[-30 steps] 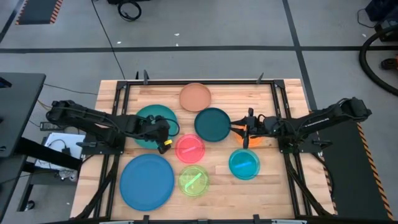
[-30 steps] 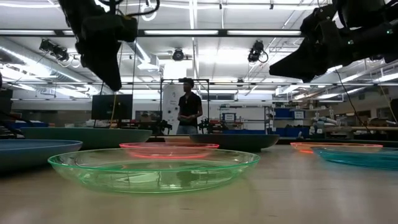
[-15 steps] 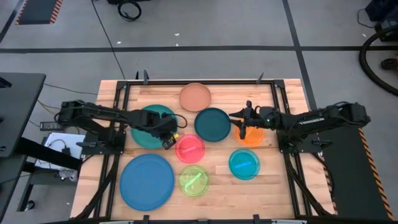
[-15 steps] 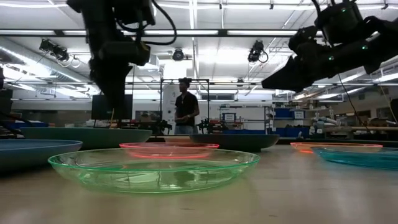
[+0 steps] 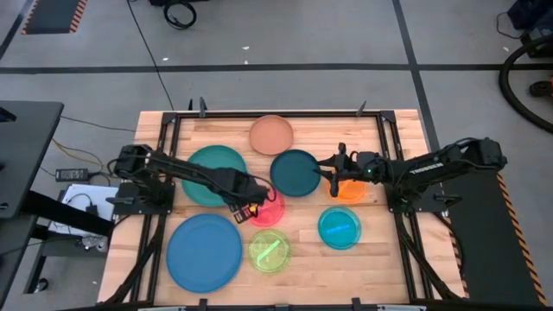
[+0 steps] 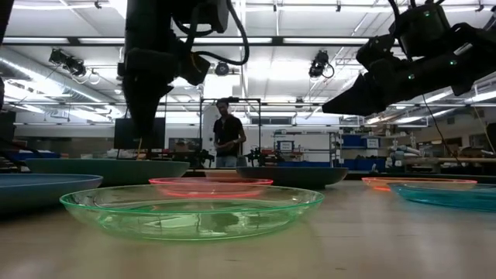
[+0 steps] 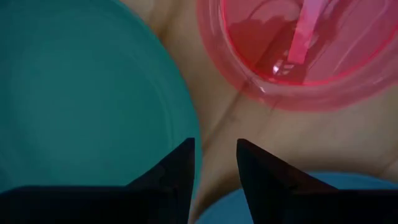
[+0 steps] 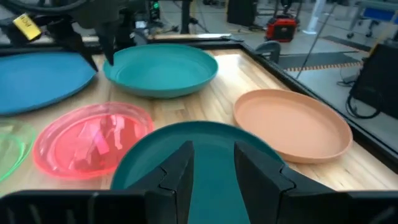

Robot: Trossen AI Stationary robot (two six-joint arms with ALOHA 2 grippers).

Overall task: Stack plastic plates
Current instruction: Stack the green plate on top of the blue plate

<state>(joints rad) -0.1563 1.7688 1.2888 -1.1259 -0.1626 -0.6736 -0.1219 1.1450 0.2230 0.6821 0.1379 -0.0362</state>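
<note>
The left gripper (image 5: pixel 251 207) is held with its dark, pointed fingers (image 7: pixel 177 171) spread a little, nothing between them. Just ahead of it lies the small translucent pink plate (image 7: pixel 298 50), glossy and round; beside its fingers sits the large matte teal plate (image 7: pixel 81 93), and the large blue plate (image 5: pixel 204 250) lies near. The right gripper (image 5: pixel 331 166) is likewise parted and empty, poised over the rim of the smooth dark teal plate (image 8: pixel 205 158). Beyond it rests the shallow salmon plate (image 8: pixel 292 127), on the planked wooden table (image 5: pixel 389 250).
</note>
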